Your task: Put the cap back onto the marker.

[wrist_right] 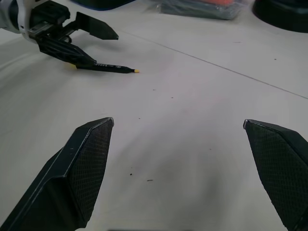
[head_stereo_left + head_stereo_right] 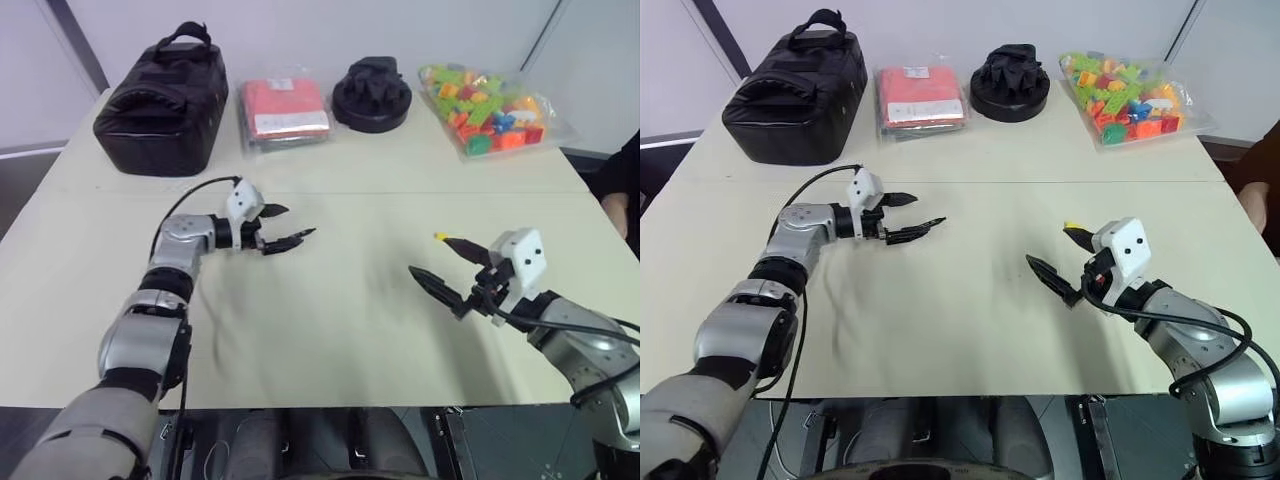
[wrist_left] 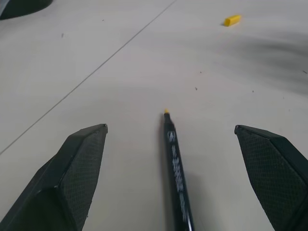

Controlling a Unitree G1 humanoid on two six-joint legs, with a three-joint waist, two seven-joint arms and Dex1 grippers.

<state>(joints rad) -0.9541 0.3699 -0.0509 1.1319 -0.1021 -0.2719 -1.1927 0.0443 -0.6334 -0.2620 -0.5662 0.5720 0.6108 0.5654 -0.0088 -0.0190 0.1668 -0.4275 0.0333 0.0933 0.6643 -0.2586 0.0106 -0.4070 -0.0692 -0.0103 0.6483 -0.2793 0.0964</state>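
Marker (image 3: 177, 168) lies on your table (image 2: 340, 320) by the gaping left gripper (image 2: 283, 226) fingers; right gripper (image 2: 443, 264) gapes empty near the cap (image 2: 440, 237).

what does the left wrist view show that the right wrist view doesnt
In the left wrist view, not the right wrist view: the yellow cap, lying loose on the table beyond the marker's tip.
In the right wrist view, not the left: the left gripper from the side, open, plus a red packet and a black round object at the far side.
Both: the marker lying flat, uncapped, by the fingers of the open left gripper, and the table seam.
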